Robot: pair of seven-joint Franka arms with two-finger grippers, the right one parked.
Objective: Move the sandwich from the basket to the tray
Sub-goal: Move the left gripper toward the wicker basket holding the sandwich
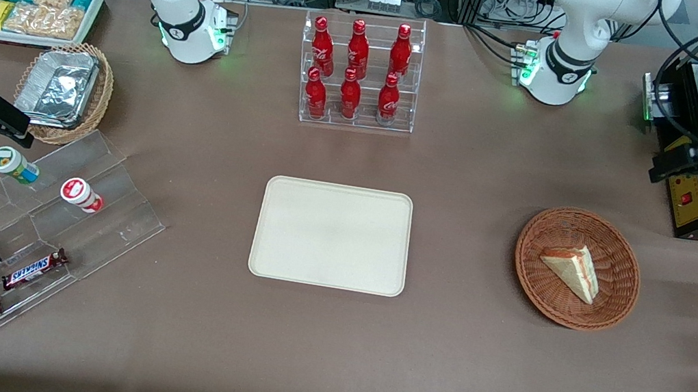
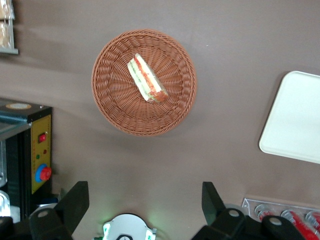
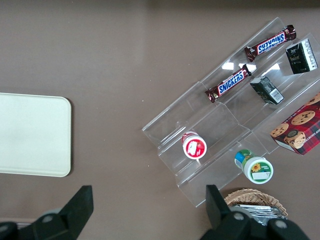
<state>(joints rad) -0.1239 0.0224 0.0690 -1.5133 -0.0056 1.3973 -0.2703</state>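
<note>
Nothing done yet — tray [image 1: 332, 235] sits bare mid-table, wicker basket [image 1: 609, 305] well apart from it toward my working end. Sandwich wedge [image 1: 572, 269] lies in the basket, near the centre in the front view, filling edge showing. Whole job left: reach, grasp, lift, carry, set down. My gripper [image 2: 145, 200] hangs high above the table near the basket — fingers spread wide, holding nothing, touching nothing.

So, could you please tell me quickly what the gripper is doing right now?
Gripper: open, holding nothing, up above the table beside the basket.
</note>
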